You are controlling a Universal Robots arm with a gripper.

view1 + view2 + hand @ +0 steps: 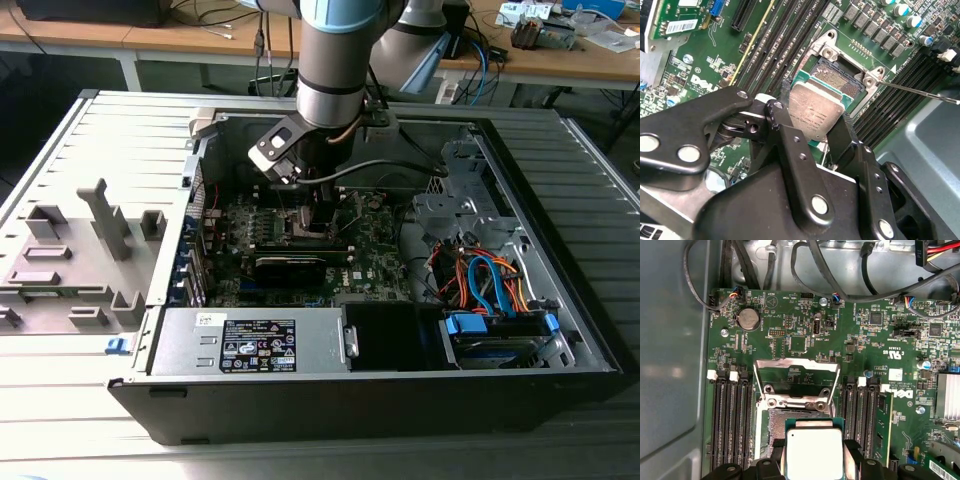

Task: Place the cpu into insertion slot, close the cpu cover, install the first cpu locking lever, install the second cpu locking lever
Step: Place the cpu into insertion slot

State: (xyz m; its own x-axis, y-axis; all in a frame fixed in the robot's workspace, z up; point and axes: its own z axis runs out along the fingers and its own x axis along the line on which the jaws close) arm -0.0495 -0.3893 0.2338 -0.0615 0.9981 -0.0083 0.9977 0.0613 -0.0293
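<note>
Jaws tight on the cpu (816,116), arm (332,70) upright over the insertion slot (838,75).

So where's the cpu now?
The cpu is gripped in the end effector over the open socket in both wrist views, with the raised cover beyond it.

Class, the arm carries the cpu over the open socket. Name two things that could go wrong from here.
1. The cpu, pinched at its edges between the fingers, hangs over the insertion slot, not seated; coming down off-square could bend the socket's contacts.
2. The cpu cover stands open beside the slot; the fingers might strike it.
</note>
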